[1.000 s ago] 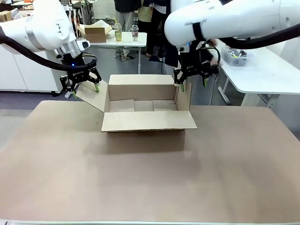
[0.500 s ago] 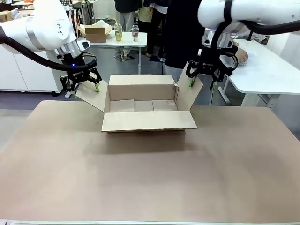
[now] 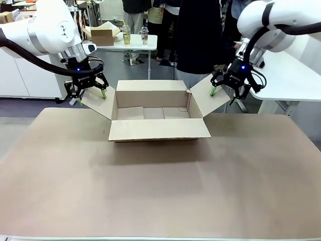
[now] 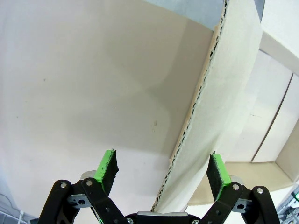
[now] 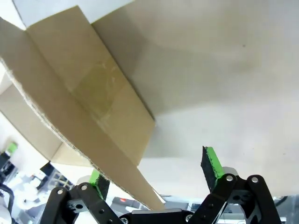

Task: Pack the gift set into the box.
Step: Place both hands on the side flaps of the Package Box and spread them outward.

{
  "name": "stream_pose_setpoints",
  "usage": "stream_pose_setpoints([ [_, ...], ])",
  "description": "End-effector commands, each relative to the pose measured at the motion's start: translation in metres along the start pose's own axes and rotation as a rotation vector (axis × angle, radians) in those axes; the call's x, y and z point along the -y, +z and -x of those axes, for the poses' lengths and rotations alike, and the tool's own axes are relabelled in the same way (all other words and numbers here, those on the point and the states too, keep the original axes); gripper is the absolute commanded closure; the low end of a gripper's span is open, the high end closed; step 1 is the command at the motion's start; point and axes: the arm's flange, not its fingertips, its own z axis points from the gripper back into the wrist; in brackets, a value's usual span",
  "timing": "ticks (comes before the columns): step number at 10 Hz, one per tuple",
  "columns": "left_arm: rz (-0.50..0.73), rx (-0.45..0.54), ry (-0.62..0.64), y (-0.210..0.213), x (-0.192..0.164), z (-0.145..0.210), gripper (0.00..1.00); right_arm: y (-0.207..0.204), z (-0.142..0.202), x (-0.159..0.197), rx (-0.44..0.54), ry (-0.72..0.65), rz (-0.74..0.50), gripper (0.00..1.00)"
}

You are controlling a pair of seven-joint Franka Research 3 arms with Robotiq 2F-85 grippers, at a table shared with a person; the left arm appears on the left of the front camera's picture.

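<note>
The light-looking, stiff box [image 3: 150, 93] is best taken at the side flaps [image 3: 99, 106] straddled by the spread left gripper [image 3: 92, 98] and right gripper [image 3: 222, 97].

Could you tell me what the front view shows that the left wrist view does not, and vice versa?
The front view gives the whole box, its flaps open, and the right gripper at the right flap. The left wrist view gives the left flap edge-on, corrugation visible, between the green pads of the open left gripper. Both share that flap, gripper and the table.
</note>
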Motion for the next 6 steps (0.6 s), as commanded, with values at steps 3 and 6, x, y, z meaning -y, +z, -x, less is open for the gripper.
stream_pose_setpoints([
  [3,-0.019,0.006,0.012,0.002,-0.001,0.000,0.00,0.000,0.000,0.000,0.000,0.000,0.000,0.00],
  [6,-0.019,0.006,0.012,0.002,-0.001,0.000,0.00,0.000,0.000,0.000,0.000,0.000,0.000,0.00],
])
